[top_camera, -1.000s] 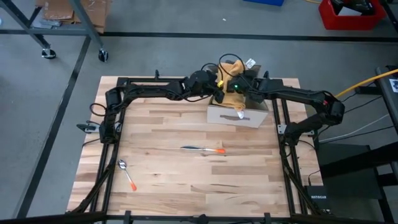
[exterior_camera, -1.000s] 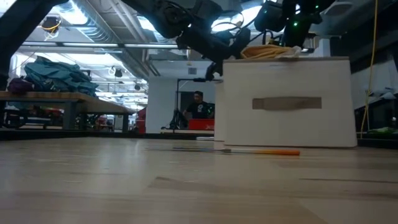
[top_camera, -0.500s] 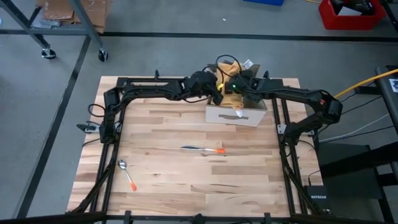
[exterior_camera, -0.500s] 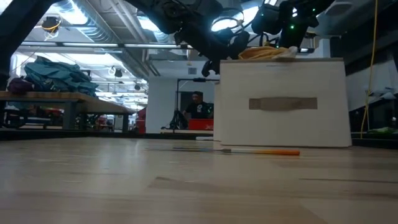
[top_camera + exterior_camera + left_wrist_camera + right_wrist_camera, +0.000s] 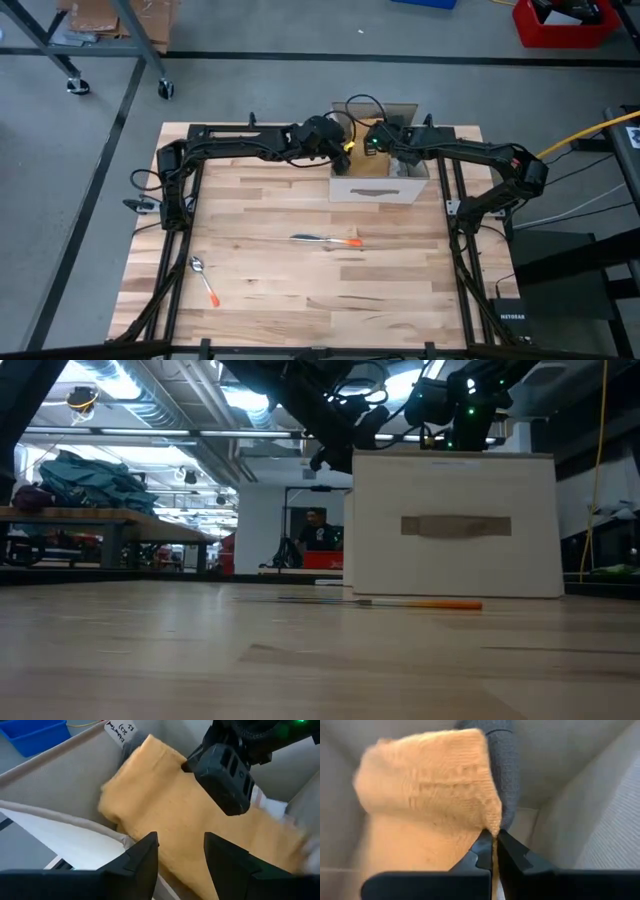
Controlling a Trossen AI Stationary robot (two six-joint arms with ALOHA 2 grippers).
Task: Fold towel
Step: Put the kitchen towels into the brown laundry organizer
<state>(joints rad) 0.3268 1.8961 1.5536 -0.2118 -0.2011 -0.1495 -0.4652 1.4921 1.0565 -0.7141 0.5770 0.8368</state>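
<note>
My right gripper (image 5: pixel 494 840): fingers pinched on the yellow towel (image 5: pixel 427 790) inside the box (image 5: pixel 378 186). My left gripper (image 5: pixel 181 852): fingers spread above the towel, empty.

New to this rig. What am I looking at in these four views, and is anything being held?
It is a table robot with two dark arms, each ending in a two-finger gripper. One camera looks straight down, one sits at tabletop height, and one rides on each wrist.

On the wooden table stand a white box, a knife and a spoon, both with orange handles.

Both arms reach into the box. The right gripper is shut on an edge of the yellow towel inside it. The left gripper is open just above the same towel, holding nothing. The left wrist view also shows the other arm's gripper on the towel.
</note>
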